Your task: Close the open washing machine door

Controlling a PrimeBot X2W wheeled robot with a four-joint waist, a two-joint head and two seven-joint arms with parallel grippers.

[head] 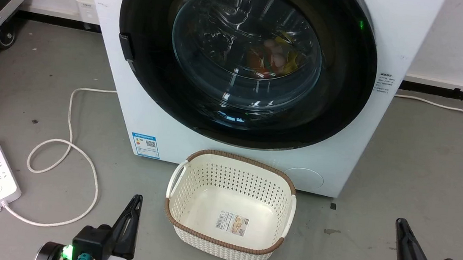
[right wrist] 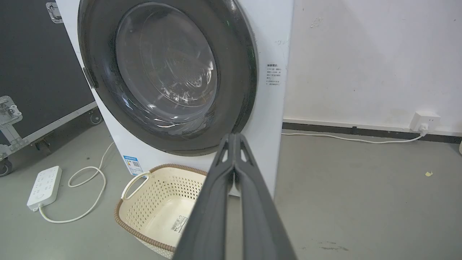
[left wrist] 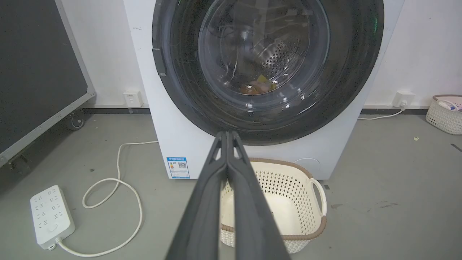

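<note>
We see the large round washing machine door (head: 244,59), glossy black rim around bulging clear glass, flush against the white machine front at upper centre. Left gripper (head: 137,200) at lower left and right gripper (head: 401,223) at lower right each have fingers pressed together, flanking a cream perforated plastic basket (head: 235,156)

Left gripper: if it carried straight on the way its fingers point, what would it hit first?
Most likely the washing machine door, at its lower black rim. In the left wrist view the shut left gripper lines up with that rim, passing above the basket. Depth is unclear.
</note>
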